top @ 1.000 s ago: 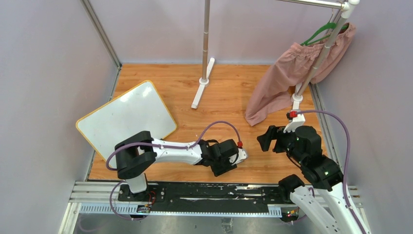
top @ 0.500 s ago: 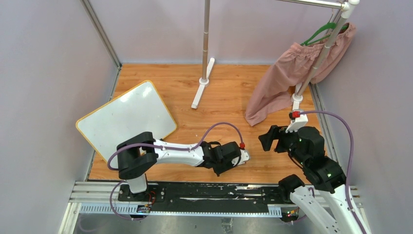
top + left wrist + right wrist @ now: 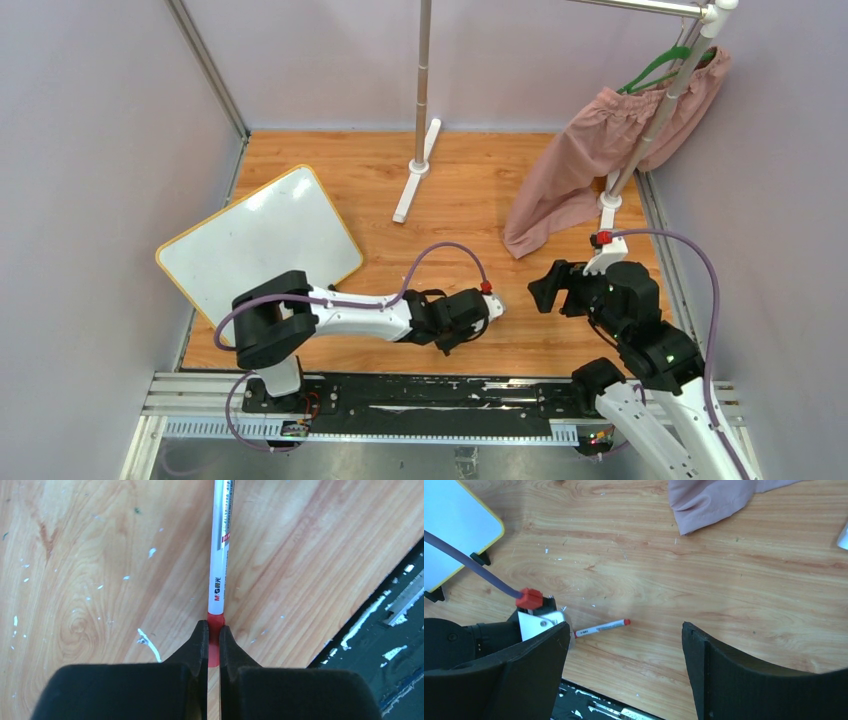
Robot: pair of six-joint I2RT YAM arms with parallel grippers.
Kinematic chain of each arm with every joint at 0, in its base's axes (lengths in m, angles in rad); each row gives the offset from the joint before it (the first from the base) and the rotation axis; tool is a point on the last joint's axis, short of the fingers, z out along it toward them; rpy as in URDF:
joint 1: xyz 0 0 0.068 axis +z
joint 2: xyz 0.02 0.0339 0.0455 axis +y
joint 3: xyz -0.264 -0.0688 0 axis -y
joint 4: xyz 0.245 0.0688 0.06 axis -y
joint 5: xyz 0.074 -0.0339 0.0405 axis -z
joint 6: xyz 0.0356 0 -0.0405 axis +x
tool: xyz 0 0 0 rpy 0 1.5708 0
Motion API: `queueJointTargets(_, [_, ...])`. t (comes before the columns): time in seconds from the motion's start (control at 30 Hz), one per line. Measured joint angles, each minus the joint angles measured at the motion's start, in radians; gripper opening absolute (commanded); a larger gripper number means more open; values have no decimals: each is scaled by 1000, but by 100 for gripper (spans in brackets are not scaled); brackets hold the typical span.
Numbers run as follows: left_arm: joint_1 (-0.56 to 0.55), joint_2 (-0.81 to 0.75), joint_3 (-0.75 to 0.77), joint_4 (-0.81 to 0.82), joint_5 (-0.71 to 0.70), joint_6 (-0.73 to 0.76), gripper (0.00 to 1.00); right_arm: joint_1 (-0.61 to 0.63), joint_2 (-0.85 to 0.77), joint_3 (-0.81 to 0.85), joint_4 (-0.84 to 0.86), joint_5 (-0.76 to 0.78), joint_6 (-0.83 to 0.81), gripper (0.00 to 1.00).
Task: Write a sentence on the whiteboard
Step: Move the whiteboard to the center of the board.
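Observation:
The whiteboard (image 3: 260,240) lies at the back left of the wooden table, white with a yellow rim; its face is blank and no sentence is in view. One corner of the whiteboard (image 3: 454,525) shows in the right wrist view. A white marker (image 3: 220,555) with red ends points away from my left gripper (image 3: 213,630), which is shut on its near red end. From the right wrist, the marker (image 3: 601,627) lies low over the table beside my left gripper (image 3: 490,318). My right gripper (image 3: 545,285) hovers to the right of it, and this right gripper (image 3: 625,628) holds nothing, jaws wide open.
A rack's white foot and pole (image 3: 415,170) stand at the back centre. A pink garment (image 3: 590,150) hangs from a green hanger at the back right, its hem on the table. Grey walls close both sides. A black rail (image 3: 400,395) runs along the near edge.
My left gripper has closed on the marker's red end and shifted slightly left and away from the near edge. The right arm has barely moved.

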Motion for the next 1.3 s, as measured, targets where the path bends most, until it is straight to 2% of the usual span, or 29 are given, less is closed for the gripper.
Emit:
queueJointTargets(0.03, [6,-5,-8,4,-5,-11,6,0,0,-9,2,-3,4,86])
queueJointTargets(0.17, [19,-10,-18,14,-28,-39,44,0,2,-33,8,-12,16,86])
queueJointTargets(0.4, [23,-26,-24,-12,-96,-86,74,0,7,-37,17,-15,16,86])
queueJointTargets(0.5, [37,-69,-24,-51,-137,-109,98,0,16,-35,23,-16,16,86])
queueJointTargets(0.63, [111,-267,-27,-109,-219,-157,100,0,64,-35,70,-36,17,82])
queueJointTargets(0.83, [186,-621,1,-200,-390,-187,100,1,239,-71,309,-140,58,78])
queueJointTargets(0.93, [190,-750,26,-256,-474,-187,100,64,405,-79,486,-162,72,80])
queueJointTargets(1.03, [191,-851,47,-300,-536,-183,100,195,651,-29,646,-172,60,81])
queueJointTargets(1.13, [191,-918,64,-328,-573,-179,100,266,926,94,778,-230,49,82])
queueJointTargets(1.3, [191,-997,71,-355,-597,-171,100,277,1286,331,988,-351,40,86])
